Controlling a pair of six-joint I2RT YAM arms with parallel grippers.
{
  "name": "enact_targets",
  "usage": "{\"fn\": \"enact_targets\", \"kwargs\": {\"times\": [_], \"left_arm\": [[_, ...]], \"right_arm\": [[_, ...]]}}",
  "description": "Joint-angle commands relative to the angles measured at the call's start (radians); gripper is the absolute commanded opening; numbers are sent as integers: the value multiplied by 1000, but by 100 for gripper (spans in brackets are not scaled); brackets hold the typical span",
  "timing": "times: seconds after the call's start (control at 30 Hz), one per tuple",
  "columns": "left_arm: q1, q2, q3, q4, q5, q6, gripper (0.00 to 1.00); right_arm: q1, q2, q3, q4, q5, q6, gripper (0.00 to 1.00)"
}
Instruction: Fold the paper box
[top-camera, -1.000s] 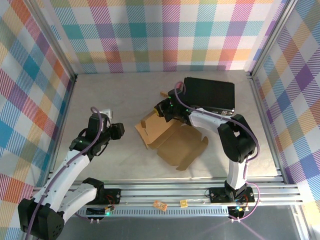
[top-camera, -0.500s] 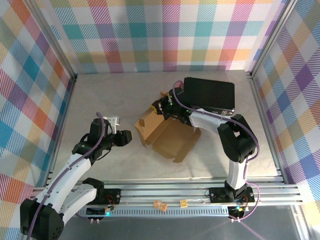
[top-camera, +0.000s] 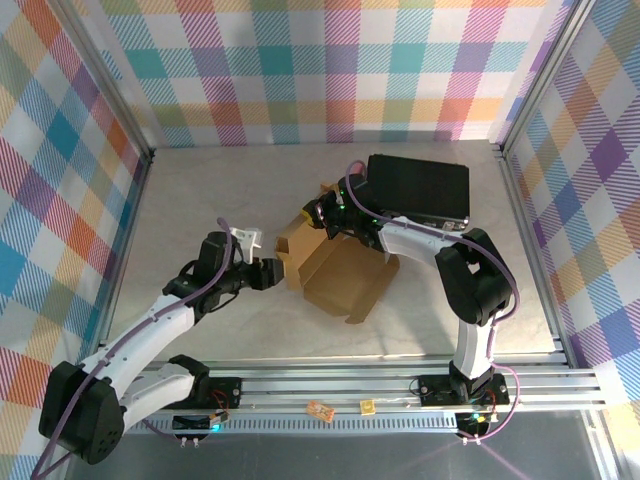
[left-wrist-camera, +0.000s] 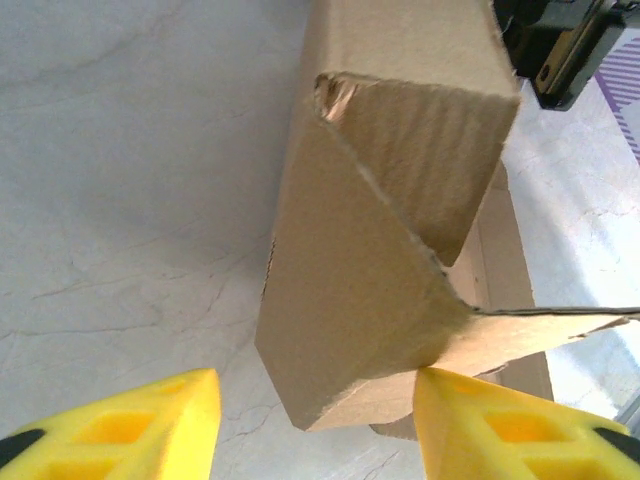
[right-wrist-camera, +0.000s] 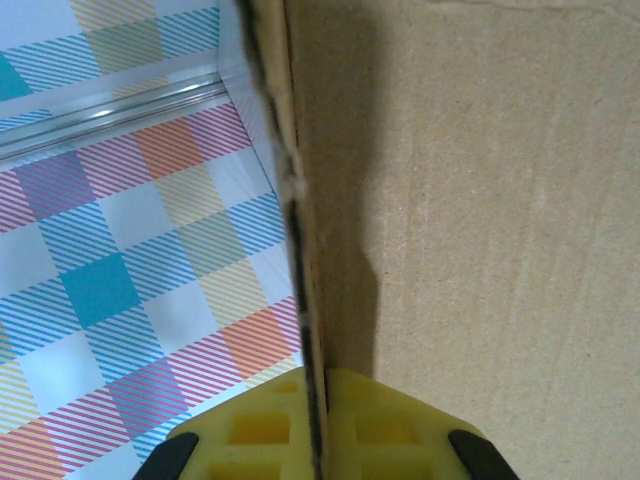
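plain brown corrugated cardboard paper box (top-camera: 342, 278), part-folded, mid-scene. right gripper (top-camera: 326, 218) pinched tight on its far wall. left gripper (top-camera: 268, 272) half parted around left flap, gripping nothing. rectangular black hard case (top-camera: 420, 188) far right.

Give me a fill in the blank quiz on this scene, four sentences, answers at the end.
1. The right tool pinches an edge of the box, so it is ____ (open or shut).
2. The left tool faces the box with its jaws ____ (open or shut).
3. Behind the box lies a case whose colour is ____.
4. The left tool's fingers are coloured ____.
Missing words: shut, open, black, yellow.
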Motion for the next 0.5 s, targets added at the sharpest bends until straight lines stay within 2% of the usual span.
{"fn": "enact_targets", "kwargs": {"times": [0.0, 0.27, 0.47], "left_arm": [[-7, 0, 22, 42, -15, 34, 58], [-46, 68, 36, 65, -42, 48, 59], [-86, 88, 45, 79, -123, 42, 48]], "right_arm": [[-6, -21, 25, 31, -24, 3, 0], [-6, -21, 27, 26, -24, 16, 0], [-6, -26, 27, 32, -24, 21, 0]]}}
